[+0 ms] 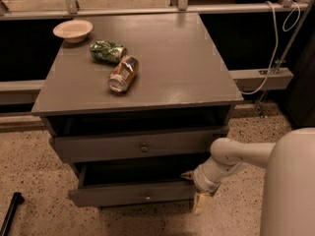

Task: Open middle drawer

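Note:
The middle drawer (123, 196) is the lower grey front with a small round knob. It stands pulled out a little from the cabinet, with a dark gap above it. My gripper (195, 191) is at the right end of that drawer front, on a white arm coming in from the right. One pale finger (201, 204) points down beside the front's right edge and the other points left at the drawer's top corner. The fingers are spread apart and hold nothing.
The upper drawer front (98, 149) with its knob sits under the grey tabletop (187, 68). On top lie a white bowl (73, 30), a green crumpled can (108, 50) and a brown can (123, 73). A white cable (275, 53) hangs at the right. A black pole (11, 213) lies on the floor at the left.

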Controlling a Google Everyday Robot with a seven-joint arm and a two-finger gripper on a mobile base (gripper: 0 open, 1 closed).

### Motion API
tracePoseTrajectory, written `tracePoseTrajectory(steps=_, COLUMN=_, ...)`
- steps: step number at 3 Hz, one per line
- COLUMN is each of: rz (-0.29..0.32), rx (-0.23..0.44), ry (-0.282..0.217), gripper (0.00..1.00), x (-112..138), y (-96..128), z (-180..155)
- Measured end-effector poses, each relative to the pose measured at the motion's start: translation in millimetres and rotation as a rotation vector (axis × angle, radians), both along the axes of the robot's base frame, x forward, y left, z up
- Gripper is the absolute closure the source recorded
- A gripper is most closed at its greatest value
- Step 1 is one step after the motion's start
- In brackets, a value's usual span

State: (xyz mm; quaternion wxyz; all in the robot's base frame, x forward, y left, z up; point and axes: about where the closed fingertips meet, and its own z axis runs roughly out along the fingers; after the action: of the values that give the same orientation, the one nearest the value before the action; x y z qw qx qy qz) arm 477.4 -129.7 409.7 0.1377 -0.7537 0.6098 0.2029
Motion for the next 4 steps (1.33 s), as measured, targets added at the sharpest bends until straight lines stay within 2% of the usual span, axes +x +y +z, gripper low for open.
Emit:
tracePoseTrajectory(steps=1, rz=0.019, rx=-0.026, ry=0.07, gripper=0.19, x=-32.6, y=-10.5, z=17.3)
tracePoseTrajectory(steps=2, rz=0.046, rx=-0.035, ry=0.152, gripper=0.29, x=-63.8, y=-17.3, z=27.4)
tracePoseTrajectory(steps=3, rz=0.111, rx=0.021, ry=0.219, gripper=0.27, x=-85.7, y=-16.4, z=47.2)
tracePoseTrajectory(steps=4, rz=0.161, rx=0.076, ry=0.21, gripper=0.27, x=-90.3, y=-17.4, z=71.1)
